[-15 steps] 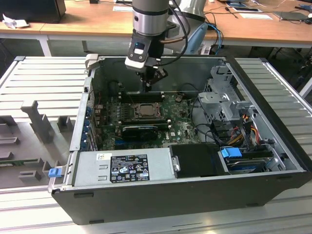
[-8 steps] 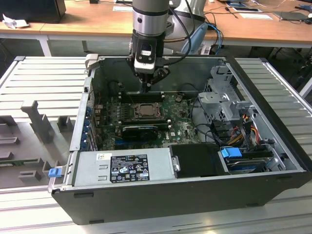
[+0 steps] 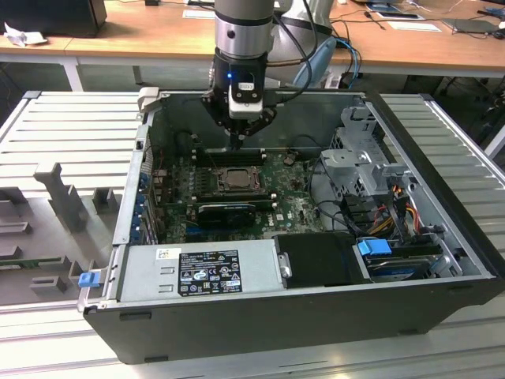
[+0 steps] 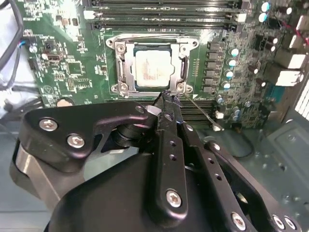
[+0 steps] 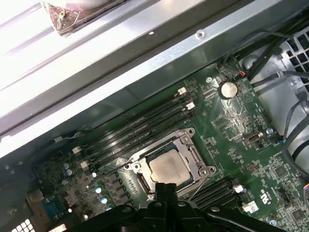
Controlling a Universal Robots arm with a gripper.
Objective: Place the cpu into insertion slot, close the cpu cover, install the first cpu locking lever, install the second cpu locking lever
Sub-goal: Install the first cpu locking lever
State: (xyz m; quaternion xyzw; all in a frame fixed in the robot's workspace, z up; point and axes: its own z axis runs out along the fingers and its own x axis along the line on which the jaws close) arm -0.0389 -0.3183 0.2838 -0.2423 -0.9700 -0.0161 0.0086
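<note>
Here, closed pincer (image 4: 167,95) in the air above cpu cover (image 4: 124,67), cpu (image 4: 152,65) seated.

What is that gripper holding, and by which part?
Nothing that I can make out: the gripper is shut, its tips in the air above the cpu cover and a thin locking lever. The cpu sits beneath that cover.

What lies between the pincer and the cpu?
In the second wrist view, only open air lies between the pincer and the cpu.
</note>
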